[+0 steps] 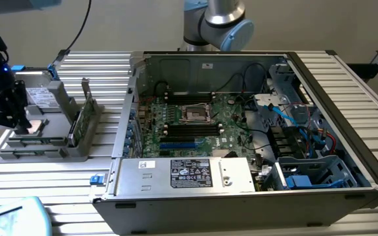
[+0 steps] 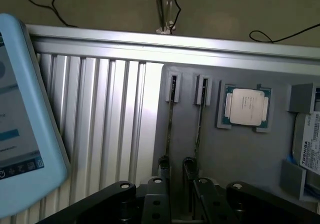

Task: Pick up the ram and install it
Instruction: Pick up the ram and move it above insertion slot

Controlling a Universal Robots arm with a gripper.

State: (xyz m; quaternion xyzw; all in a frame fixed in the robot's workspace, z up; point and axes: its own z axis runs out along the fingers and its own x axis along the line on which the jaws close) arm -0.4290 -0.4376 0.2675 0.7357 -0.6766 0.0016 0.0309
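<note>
My gripper [image 1: 6, 118] hangs over the grey parts tray [image 1: 77, 147] at the exterior view's left, outside the computer case. In the wrist view, two narrow slots run side by side in the tray [image 2: 235, 154]. Each holds a thin dark strip seen edge-on, which looks like the ram [image 2: 171, 121] and a second stick [image 2: 199, 121]. The gripper [image 2: 176, 173] sits over the near ends of these slots, its black fingers [image 2: 162, 166] a small gap apart with bare tray between them. It holds nothing.
The square silver processor [image 2: 246, 107] lies beside the slots, with a hard drive [image 2: 309, 151] past it. A green card with a metal bracket [image 1: 84, 110] stands in the tray. The open computer case [image 1: 241, 123] shows its motherboard [image 1: 196, 123]. A pale blue tablet [image 2: 20, 129] sits near the tray.
</note>
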